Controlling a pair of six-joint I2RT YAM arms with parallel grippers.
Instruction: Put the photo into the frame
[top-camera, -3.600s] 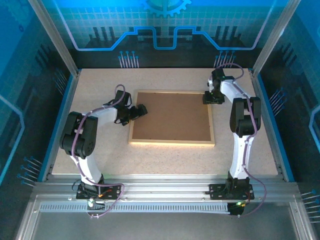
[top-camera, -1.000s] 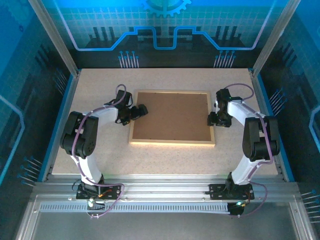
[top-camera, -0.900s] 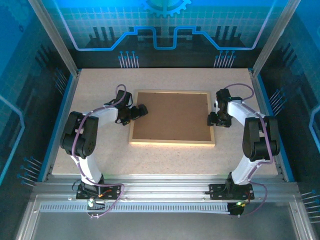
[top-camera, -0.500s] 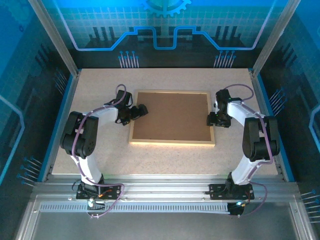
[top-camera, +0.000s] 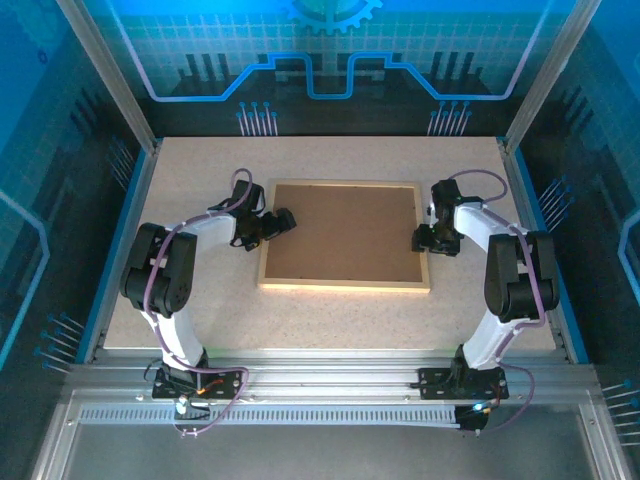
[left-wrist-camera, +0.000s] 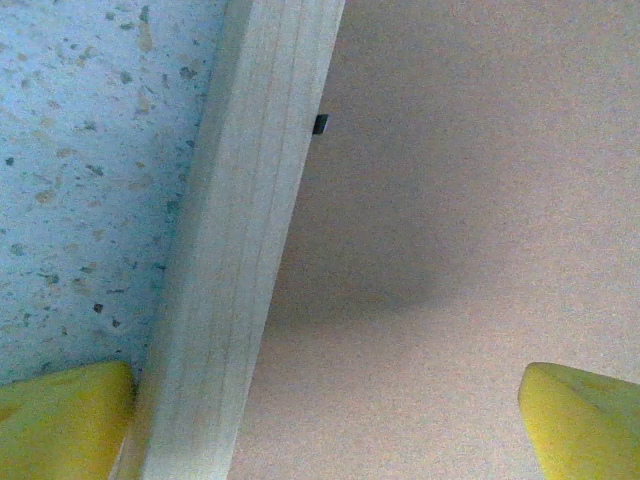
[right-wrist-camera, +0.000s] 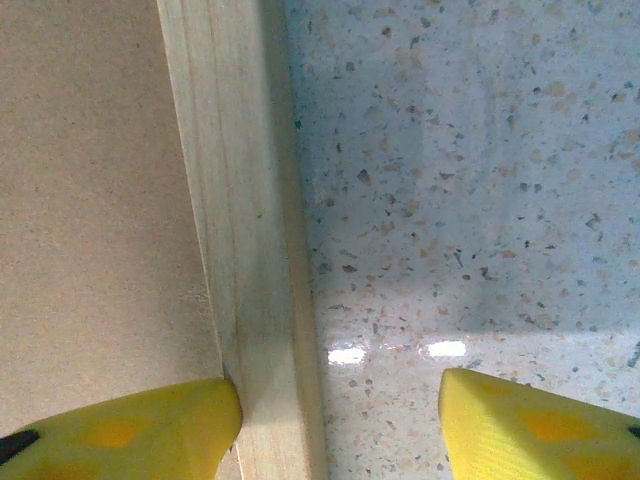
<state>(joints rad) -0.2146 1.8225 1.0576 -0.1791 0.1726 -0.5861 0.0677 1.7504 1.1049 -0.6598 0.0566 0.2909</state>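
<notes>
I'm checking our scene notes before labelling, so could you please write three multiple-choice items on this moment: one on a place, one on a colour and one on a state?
1. Where is the right claw?
A) at the right rail of the frame
B) at its near rail
C) above its middle

2. What colour is the board inside the frame?
A) white
B) brown
C) green

3. How does the left claw stand?
A) shut on the rail
B) open, astride the left rail
C) open, both tips over the board

Answers:
1 A: the top view puts it at the right rail.
2 B: all three views show plain brown.
3 B: one yellow finger is on the side of the table, the other over the board.
</notes>
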